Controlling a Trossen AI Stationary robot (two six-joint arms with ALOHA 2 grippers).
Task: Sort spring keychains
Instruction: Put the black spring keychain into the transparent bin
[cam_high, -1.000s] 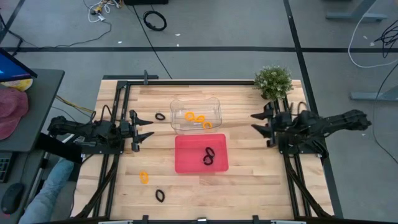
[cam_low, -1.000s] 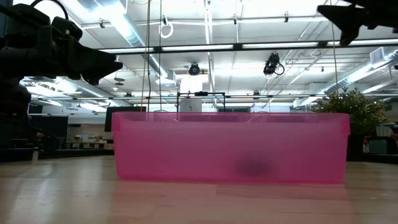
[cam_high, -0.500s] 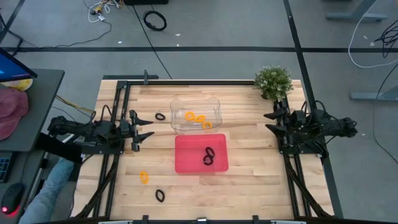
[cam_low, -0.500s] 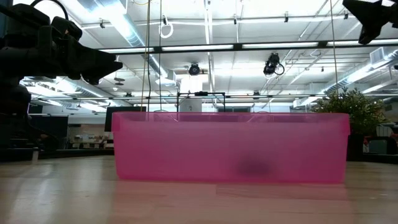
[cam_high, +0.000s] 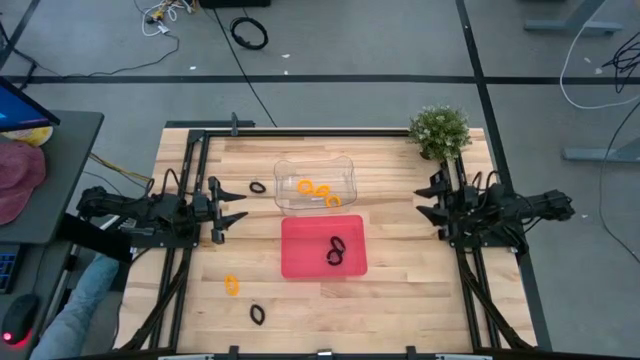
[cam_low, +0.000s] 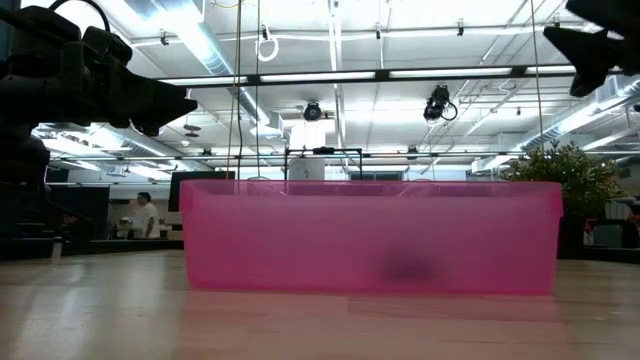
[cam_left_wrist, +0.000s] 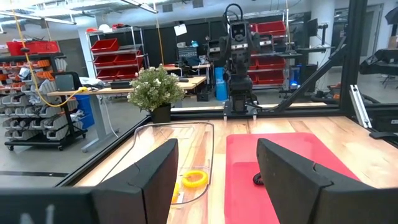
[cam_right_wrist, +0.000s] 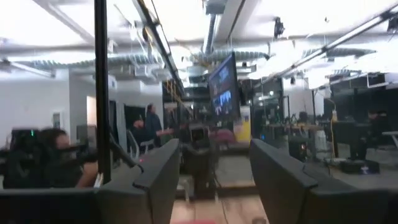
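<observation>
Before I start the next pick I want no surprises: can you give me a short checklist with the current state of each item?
1. Left end effector open and holding nothing: ok.
2. Right end effector open and holding nothing: ok.
3. Red tray holds only black keychains: ok.
4. Clear tray holds only orange keychains: ok.
5. All keychains sorted: not ok; a black one, an orange one and another black one lie loose on the table.
6. Plant clear of the right arm: ok.

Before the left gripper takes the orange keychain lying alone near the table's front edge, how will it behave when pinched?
The orange keychain looks thin and coiled, so it probably squashes and springs back. Being small, it is likely light and may slide on the smooth table.
</observation>
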